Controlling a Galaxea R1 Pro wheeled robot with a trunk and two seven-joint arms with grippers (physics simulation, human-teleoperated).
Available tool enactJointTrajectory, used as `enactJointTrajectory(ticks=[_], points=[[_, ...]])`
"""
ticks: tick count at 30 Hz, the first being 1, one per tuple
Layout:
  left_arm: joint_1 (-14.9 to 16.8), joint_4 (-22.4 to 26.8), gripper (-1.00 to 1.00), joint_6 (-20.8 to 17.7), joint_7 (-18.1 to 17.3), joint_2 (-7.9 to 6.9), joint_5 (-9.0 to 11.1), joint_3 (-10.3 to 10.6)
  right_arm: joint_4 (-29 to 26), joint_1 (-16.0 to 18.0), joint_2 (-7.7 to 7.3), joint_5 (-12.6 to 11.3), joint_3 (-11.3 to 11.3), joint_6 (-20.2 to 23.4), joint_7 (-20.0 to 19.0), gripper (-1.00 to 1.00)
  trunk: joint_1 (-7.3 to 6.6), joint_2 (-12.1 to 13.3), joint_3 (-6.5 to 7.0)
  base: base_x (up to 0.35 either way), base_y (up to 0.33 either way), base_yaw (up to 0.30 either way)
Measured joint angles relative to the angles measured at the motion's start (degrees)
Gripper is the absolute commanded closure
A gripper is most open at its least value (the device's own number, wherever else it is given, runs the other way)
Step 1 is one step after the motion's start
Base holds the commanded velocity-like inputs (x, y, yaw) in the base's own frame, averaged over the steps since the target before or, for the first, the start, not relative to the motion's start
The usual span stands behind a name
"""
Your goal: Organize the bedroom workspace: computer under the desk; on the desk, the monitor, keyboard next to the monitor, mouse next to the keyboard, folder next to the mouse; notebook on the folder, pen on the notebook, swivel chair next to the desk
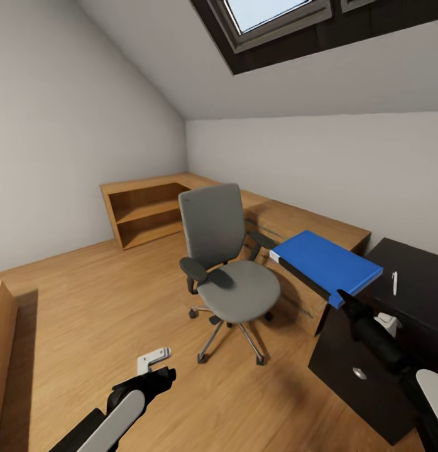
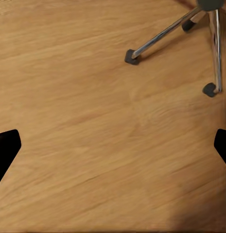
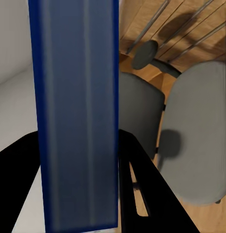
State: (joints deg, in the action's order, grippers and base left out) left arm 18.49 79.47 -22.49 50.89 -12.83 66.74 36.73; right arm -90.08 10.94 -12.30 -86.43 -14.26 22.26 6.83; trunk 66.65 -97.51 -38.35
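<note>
- Folder [image 1: 328,263]: held in the air at 3 o'clock of the swivel chair [image 1: 228,263], near the counter [image 1: 420,295]; right end effector [image 1: 345,302] clamped on its near edge.
- Judgement: thin, stiff, light; smooth cover may slip, so keep the edge grip level.
- Left end effector [image 1: 157,378]: fingers apart over the floor.

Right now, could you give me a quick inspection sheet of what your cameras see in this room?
Surface: black desk at right, partly in frame.
Job's things: blue folder held in the air by the right gripper, between the grey swivel chair and the desk; white pen lying on the desk.
Clutter: none seen on the floor.
Grippers: right shut on the folder; left gripper open, empty, above the floor.
Cables: nothing seen.
Surroundings: wooden floor, low wooden shelf, skylight.
</note>
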Motion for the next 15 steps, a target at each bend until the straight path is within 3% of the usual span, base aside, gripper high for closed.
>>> enactJointTrajectory(ticks=[6,15], points=[[0.0,-1.2,-1.0,0.4,0.0,0.13,0.0,2.1,0.0,0.0,0.0,0.2,-0.2,0.0,0.0,1.0,-1.32,2.4,1.08,0.0,0.0,-0.259],[0.0,-2.1,-1.0,3.5,-0.1,0.15,0.3,2.7,0.0,0.0,0.01,0.3,-0.4,-0.1,0.5,1.0,-3.3,6.0,2.69,0.0,0.0,-0.265]])
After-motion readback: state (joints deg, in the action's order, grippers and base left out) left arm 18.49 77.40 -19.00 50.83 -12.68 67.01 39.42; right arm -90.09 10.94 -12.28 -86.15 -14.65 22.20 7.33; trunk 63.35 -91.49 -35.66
